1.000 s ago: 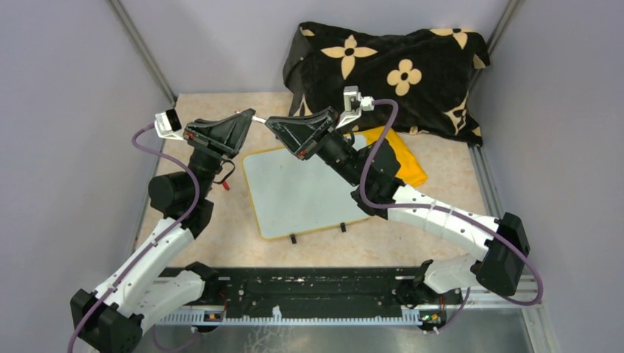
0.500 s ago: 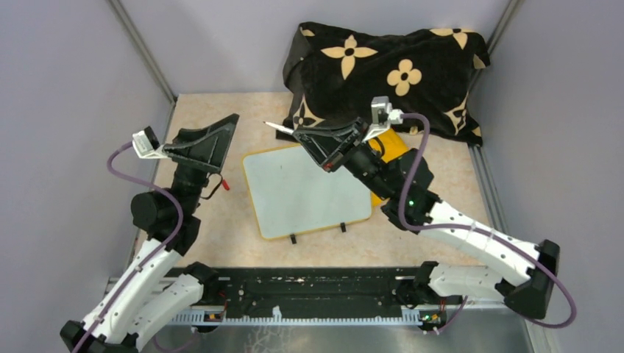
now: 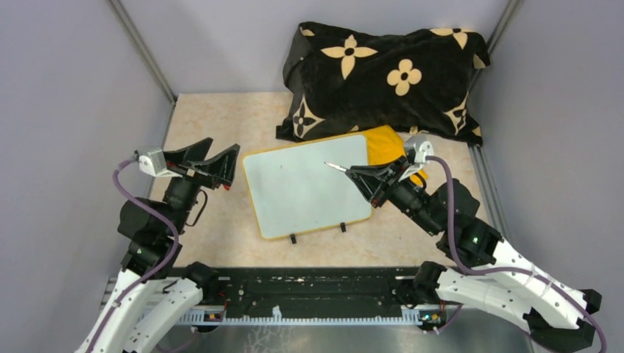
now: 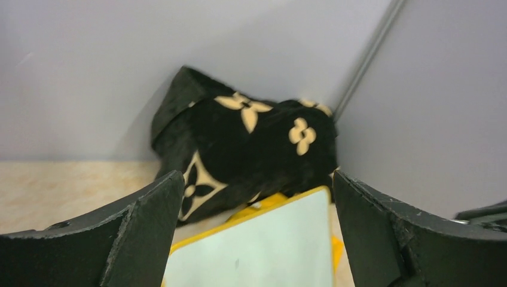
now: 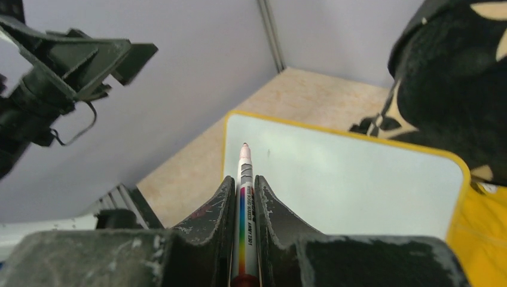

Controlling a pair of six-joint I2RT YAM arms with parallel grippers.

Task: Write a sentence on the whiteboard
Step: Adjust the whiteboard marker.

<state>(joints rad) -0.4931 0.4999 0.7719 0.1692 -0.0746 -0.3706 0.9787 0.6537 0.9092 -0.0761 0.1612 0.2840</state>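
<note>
The left hand [image 3: 221, 151] has opened and drawn back to the tabletop's [image 3: 221, 239] left edge; the right hand [image 5: 244, 182], clenched on the marker [image 5: 244, 170], can start on the blank whiteboard [image 3: 294, 195].

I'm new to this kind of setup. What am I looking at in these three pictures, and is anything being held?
This is a robot with a left arm and a right arm, bolted at the near edge of a table. Each arm ends in a two-finger gripper. The overhead picture looks down from above and behind the arms. The other two pictures come from small cameras on the wrists, so each shows its own black fingers.

On the table lies a whiteboard with a yellow rim, and no writing shows on it. At its far right corner is a folded yellow cloth, and behind that a black cushion patterned with beige flowers.

The right gripper is shut on a marker whose tip points over the board. The tip does not touch it. The left gripper is open, holds nothing, and sits left of the board.
</note>
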